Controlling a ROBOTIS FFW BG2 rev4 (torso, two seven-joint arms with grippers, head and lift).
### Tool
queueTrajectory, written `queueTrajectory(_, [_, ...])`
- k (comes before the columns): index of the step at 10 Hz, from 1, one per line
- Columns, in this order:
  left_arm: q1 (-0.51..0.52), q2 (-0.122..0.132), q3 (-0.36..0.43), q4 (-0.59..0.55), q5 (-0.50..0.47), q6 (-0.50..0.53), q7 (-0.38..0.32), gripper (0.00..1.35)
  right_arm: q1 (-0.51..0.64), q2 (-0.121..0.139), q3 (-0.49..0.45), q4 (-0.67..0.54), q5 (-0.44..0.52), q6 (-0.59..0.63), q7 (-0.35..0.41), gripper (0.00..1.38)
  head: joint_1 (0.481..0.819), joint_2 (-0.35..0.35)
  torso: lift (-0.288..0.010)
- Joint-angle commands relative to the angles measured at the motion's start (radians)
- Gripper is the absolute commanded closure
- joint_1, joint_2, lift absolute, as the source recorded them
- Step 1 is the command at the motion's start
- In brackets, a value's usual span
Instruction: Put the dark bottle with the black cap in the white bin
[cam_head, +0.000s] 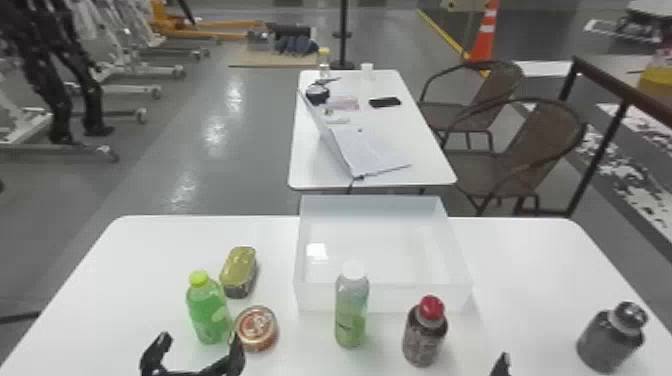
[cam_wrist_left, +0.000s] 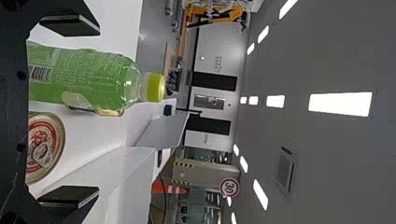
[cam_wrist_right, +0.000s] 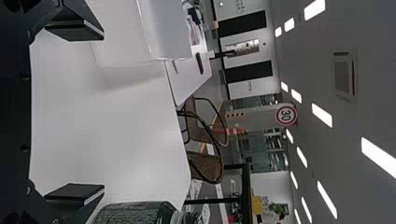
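Head view — dark bottle, beside right gripper

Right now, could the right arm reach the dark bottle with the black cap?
Likely yes: the right gripper is open and empty, and nothing appears to stand between it and the dark bottle.

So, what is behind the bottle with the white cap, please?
Behind the white-capped bottle is the near wall of the white bin. The strip of wall directly behind it is covered, so not visible.

Right end effector partly cropped
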Motion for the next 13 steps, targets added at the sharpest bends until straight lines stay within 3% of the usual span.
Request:
queueTrajectory(1, [0.0, -0.004, 0.001, 0.0, 0.001, -0.002, 0.0, 0.1, -0.017, 0.023, -0.002, 0.065, -0.039, -0.059, -0.034, 0.14, 0.549, 0.0, -0.1])
queueTrajectory(6, [0.003, -0.004, 0.005, 0.0, 0.002, -0.005, 0.0, 0.1, -0.067, 0.012, -0.002, 0.172, -0.063, -0.134, -0.159, 0.1, 0.549, 0.0, -0.1])
queueTrajectory(9, [0.003, -0.004, 0.004, 0.0, 0.004, -0.007, 0.0, 0.1, -0.185, 0.005, -0.007, 0.31, -0.062, -0.173, -0.175, 0.09, 0.549, 0.0, -0.1])
queueTrajectory(13, [0.008, -0.004, 0.007, 0.0, 0.004, -0.007, 0.0, 0.1, -0.259, -0.001, -0.059, 0.382, -0.057, -0.173, -0.215, 0.08, 0.549, 0.0, -0.1])
